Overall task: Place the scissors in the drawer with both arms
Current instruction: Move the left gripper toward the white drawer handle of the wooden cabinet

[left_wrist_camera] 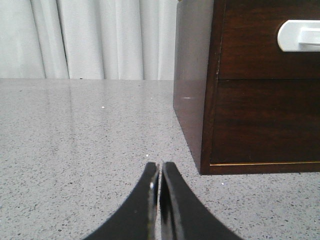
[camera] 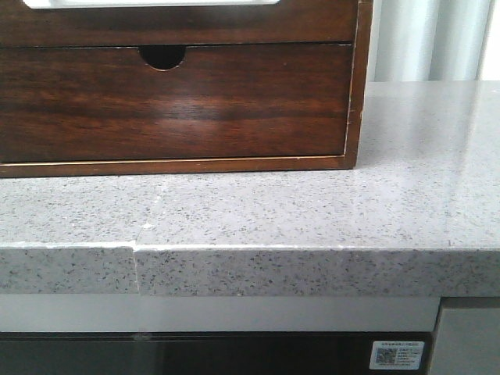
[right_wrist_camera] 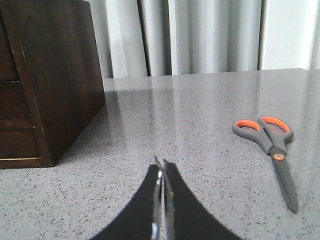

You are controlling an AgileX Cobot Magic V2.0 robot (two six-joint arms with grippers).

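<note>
The scissors (right_wrist_camera: pixel 272 146), grey with orange-lined handles, lie flat on the speckled counter and show only in the right wrist view, blades pointing toward the camera. My right gripper (right_wrist_camera: pixel 162 165) is shut and empty, low over the counter, apart from the scissors, with the wooden cabinet (right_wrist_camera: pixel 55 75) on its other side. The drawer (camera: pixel 180 27) is the upper dark brown front with a white round-cornered area (camera: pixel 148 3) along its top. It looks closed. My left gripper (left_wrist_camera: pixel 159 167) is shut and empty, just off the cabinet's corner, with the drawer (left_wrist_camera: pixel 250 45) off to its right. Neither gripper appears in the front view.
Below the drawer sits a second drawer (camera: pixel 172 101) of the same wood with a half-round finger notch (camera: pixel 162 55). The grey stone counter (camera: pixel 312 211) has a front edge (camera: pixel 250 269) and a seam (camera: pixel 137 250). White curtains (left_wrist_camera: pixel 100 35) hang behind.
</note>
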